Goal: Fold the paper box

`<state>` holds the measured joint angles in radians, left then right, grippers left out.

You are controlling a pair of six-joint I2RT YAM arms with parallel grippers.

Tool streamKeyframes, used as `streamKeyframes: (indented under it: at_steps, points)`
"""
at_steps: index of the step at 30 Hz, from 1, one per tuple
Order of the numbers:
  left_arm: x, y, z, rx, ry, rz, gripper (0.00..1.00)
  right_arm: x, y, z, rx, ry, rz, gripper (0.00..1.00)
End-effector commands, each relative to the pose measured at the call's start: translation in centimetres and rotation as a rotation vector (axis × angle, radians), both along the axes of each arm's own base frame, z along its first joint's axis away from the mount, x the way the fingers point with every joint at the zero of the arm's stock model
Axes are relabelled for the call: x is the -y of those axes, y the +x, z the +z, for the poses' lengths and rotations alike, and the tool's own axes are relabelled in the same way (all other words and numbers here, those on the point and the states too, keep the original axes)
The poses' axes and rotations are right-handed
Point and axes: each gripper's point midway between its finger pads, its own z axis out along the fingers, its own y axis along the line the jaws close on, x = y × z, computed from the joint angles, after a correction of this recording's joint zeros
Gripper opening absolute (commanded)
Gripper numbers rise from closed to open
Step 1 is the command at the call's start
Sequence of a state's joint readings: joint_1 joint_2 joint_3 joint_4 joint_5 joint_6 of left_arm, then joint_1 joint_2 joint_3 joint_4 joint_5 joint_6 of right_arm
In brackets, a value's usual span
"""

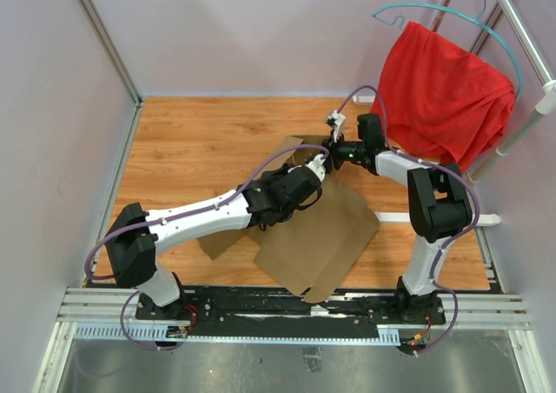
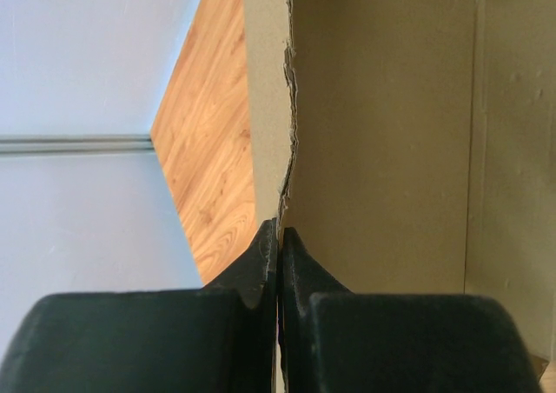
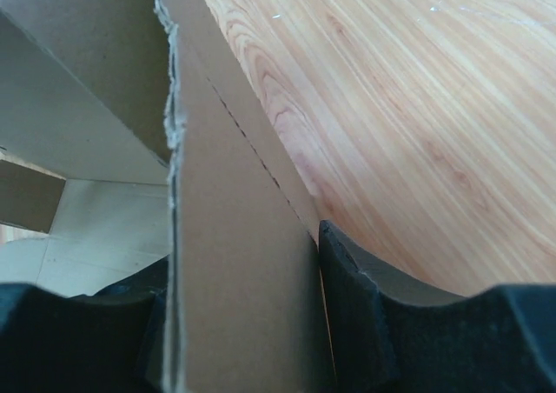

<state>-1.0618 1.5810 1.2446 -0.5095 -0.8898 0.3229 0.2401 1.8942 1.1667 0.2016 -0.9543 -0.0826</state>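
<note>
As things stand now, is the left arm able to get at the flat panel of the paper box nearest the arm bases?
Probably not yet. The left gripper is shut on a raised wall of the paper box and must release first; the flat panel itself lies uncovered.

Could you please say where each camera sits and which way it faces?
Top external: above, behind the bases, looking down on left arm, right arm, table, paper box.
Left wrist: on that wrist, facing along the left tool, shut on a box wall.
Right wrist: likewise; right tool grips a flap.
Wrist views share box and table.
</note>
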Motion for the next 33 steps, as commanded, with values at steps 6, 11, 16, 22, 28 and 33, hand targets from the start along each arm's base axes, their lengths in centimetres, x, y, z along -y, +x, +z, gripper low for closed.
streamKeyframes:
  at_steps: [6,11,16,22,28,33]
  points:
    - [1.3,-1.3,-2.1,-0.099,-0.052,-0.049,0.00,0.2,-2.2,0.8,-0.012,0.021,-0.022,0.46]
    - [1.5,-1.5,-2.4,-0.110,-0.050,-0.054,0.00,-0.1,-3.7,0.9,0.013,0.044,0.002,0.52]
    - [2.0,-1.9,-2.9,-0.125,-0.046,-0.070,0.00,-0.6,-5.1,1.2,0.063,0.101,0.063,0.59]
    - [2.5,-2.4,-3.7,-0.139,-0.030,-0.080,0.00,-1.1,-5.9,2.2,0.129,0.172,0.120,0.64]
    - [2.6,-2.5,-3.9,-0.143,-0.021,-0.084,0.00,-0.4,-5.8,3.2,0.161,0.191,0.103,0.66]
    - [2.6,-2.6,-4.5,-0.156,-0.009,-0.084,0.00,1.3,-5.4,3.9,0.172,0.235,0.063,0.66]
